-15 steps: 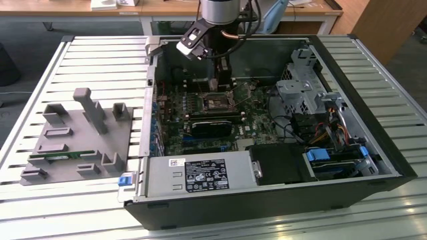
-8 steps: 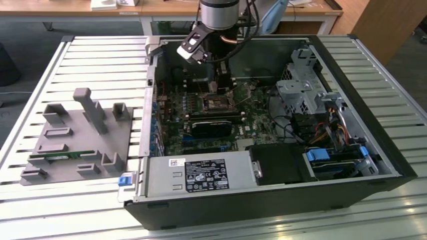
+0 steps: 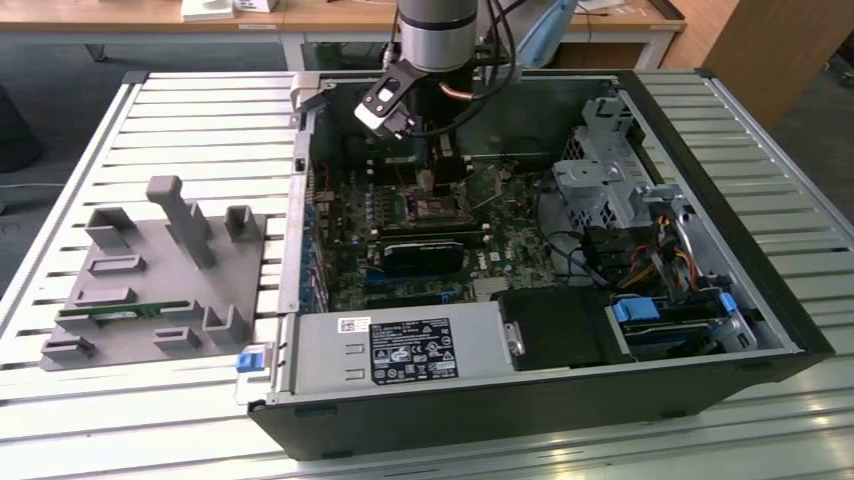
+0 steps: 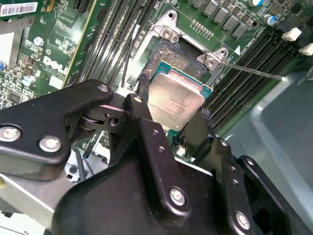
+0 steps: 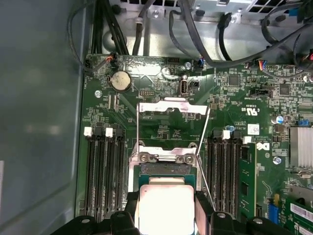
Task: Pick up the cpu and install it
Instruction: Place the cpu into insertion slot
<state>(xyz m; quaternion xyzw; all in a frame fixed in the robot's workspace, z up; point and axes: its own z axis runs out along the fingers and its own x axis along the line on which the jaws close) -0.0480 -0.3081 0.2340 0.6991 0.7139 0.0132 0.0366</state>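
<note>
Gripper point(image 4: 172, 120) is sitting nearest the lens in the second wrist view, w/ its black fingers point(image 4: 142, 110) pinching the cpu point(image 4: 177, 100) by two opposite edges, i.e. closed on the chip, not spread. Cpu's riding silver side up btwn them.

Key relation: the socket point(image 4: 164, 56) is lying directly under and just beyond the chip's far edge, so the chip is overlapping part of it. In the first wrist view the chip's edges are running approx parallel w/ the socket frame. Can't tell whether it's touching the socket or hovering just above.

Cover plate point(image 5: 171, 105) is standing flipped open, and the thin lever point(image 4: 254, 71) is sticking out to the side.

In the exterior view the arm point(image 3: 434, 40) is hanging over the board near 12 o'clock of the open case point(image 3: 561, 420). Grey tray point(image 3: 147, 285) is lying approx 8 o'clock from the gripper, well apart.
</note>
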